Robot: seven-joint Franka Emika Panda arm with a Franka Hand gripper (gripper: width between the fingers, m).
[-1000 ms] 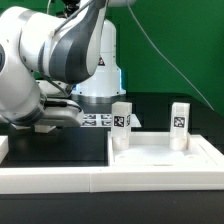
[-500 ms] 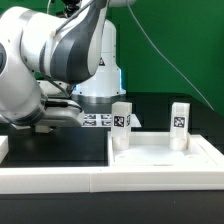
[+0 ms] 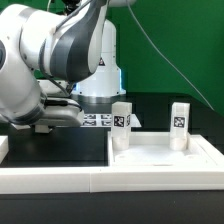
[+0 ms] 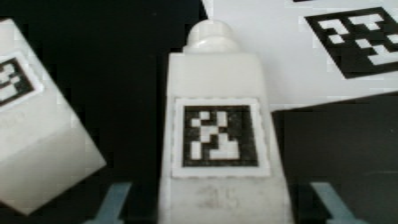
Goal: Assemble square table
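Four white tagged legs in all, two standing on the tabletop and two in the wrist view.

In the exterior view, tabletop (image 3: 165,152) flat on the black desk (image 3: 60,150), near and toward the exterior view's right, rim up. Left standing leg (image 3: 121,125) upright at the tabletop's far left corner. Right standing leg (image 3: 179,123) upright at its far right corner. Each with a tag facing the camera, the two well apart. Long white rail (image 3: 55,182) along the near edge of the desk, just in front of the tabletop. Marker board (image 3: 97,119) flat on the desk farther back, just left of the left standing leg and beside the arm's base. Arm (image 3: 55,55) filling the exterior view's left half, bent low toward the desk, its wrist end mostly hidden behind its own links.

In the wrist view, end effector (image 4: 221,198) partly closed and gripping the held leg (image 4: 217,110), one finger (image 4: 121,200) pressed against each side of the leg's base. Held leg seen lengthwise, tag face toward the camera, rounded tip pointing away from the end effector. Spare leg (image 4: 32,130) just beside it, angled relative to it, with a strip of black desk between. Flat white sheet with a large tag (image 4: 329,40) beyond the held leg's tip; marker board or something else, impossible to tell.
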